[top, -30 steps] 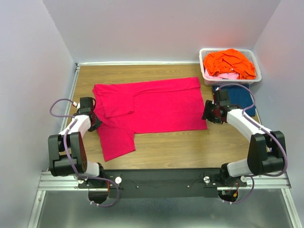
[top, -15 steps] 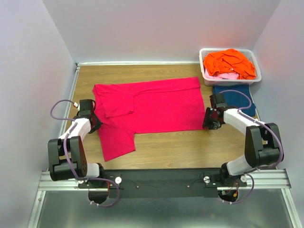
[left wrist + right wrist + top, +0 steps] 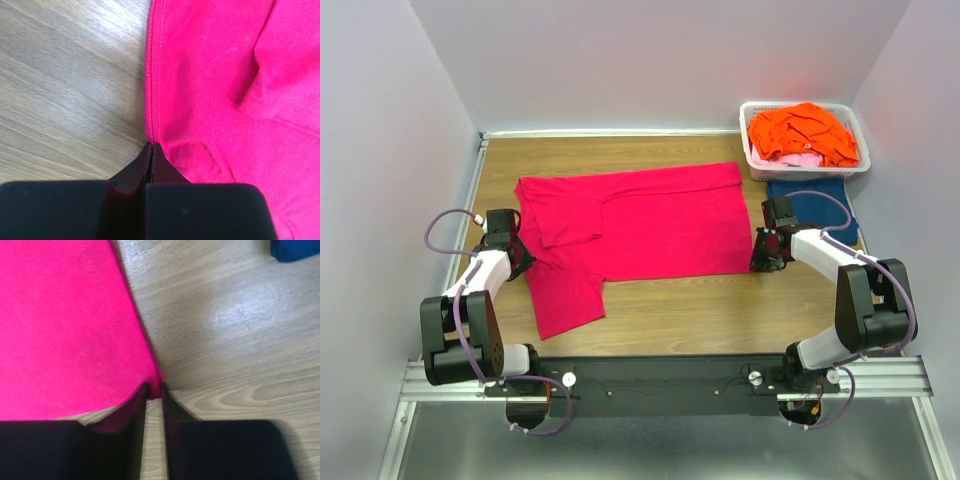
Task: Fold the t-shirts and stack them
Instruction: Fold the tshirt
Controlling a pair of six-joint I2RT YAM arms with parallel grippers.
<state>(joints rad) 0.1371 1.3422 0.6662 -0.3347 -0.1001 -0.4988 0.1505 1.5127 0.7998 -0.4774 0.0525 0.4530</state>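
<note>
I am watching the magenta t-shirt lying spread flat on the worktop. My left pincer is pinching its left hem, fingers pressed together. My right pincer is nipping its near right corner, nearly closed.

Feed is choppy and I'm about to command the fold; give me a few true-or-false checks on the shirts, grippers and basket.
The magenta t-shirt lies on the table. True.
The left gripper is wide open over bare wood. False: it is shut on the shirt's hem.
The right gripper has the shirt's corner between its fingers. True.
The white basket is empty. False: it holds orange cloth and pale pink cloth.
The dark blue t-shirt lies on the magenta one. False: it lies apart, beside the basket.
</note>
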